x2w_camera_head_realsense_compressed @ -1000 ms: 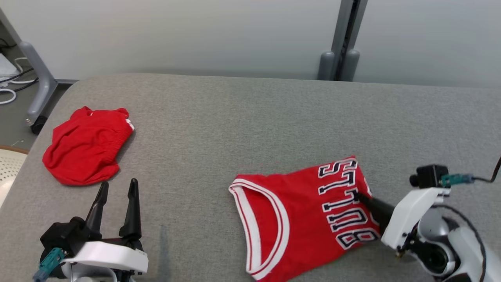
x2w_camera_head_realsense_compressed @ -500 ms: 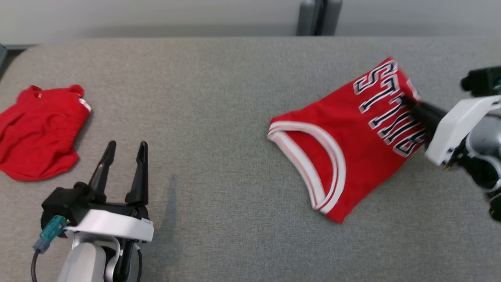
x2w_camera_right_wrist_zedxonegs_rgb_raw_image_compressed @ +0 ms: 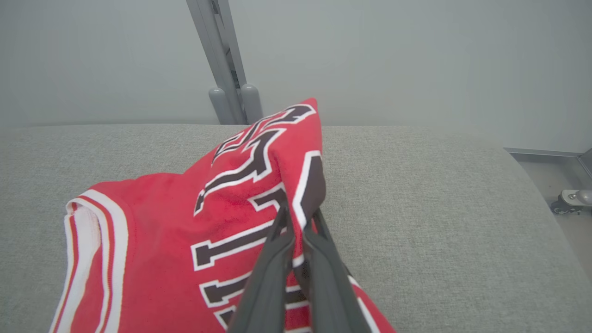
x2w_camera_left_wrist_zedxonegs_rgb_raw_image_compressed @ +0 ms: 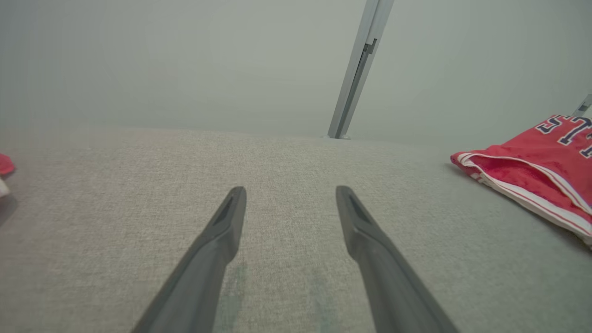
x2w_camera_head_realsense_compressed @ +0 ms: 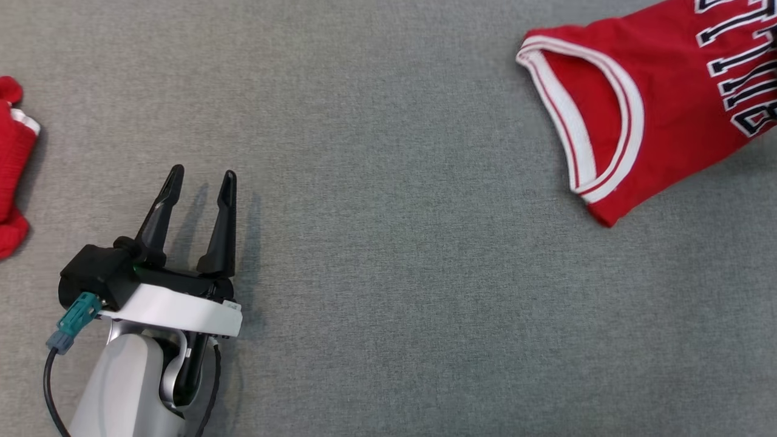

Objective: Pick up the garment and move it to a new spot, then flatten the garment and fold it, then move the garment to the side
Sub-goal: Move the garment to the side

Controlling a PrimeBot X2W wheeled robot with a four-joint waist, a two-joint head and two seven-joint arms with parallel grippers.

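Observation:
The garment [x2w_camera_head_realsense_compressed: 655, 115] is a red jersey with white trim and dark lettering. It lies folded at the upper right of the head view, running off the right edge. In the right wrist view my right gripper [x2w_camera_right_wrist_zedxonegs_rgb_raw_image_compressed: 299, 212] is shut on a lettered fold of the jersey [x2w_camera_right_wrist_zedxonegs_rgb_raw_image_compressed: 185, 222], which bunches up around the fingers. My left gripper [x2w_camera_head_realsense_compressed: 203, 175] stands open at the lower left over bare cloth, far from the jersey. Its two fingers spread wide with nothing between them in the left wrist view [x2w_camera_left_wrist_zedxonegs_rgb_raw_image_compressed: 290, 192], where the jersey [x2w_camera_left_wrist_zedxonegs_rgb_raw_image_compressed: 532, 171] lies off to the right.
A second red garment [x2w_camera_head_realsense_compressed: 12, 164] lies bunched at the left edge of the grey fabric surface [x2w_camera_head_realsense_compressed: 388, 273]. A grey post [x2w_camera_right_wrist_zedxonegs_rgb_raw_image_compressed: 222, 55] stands behind the surface's far edge. The surface's right end curves down to floor with a caster wheel [x2w_camera_right_wrist_zedxonegs_rgb_raw_image_compressed: 569, 201].
The head camera has tilted down, so the wall and far edge have left the picture. The jersey has slid right with my right gripper shut on it. The left gripper stays open.

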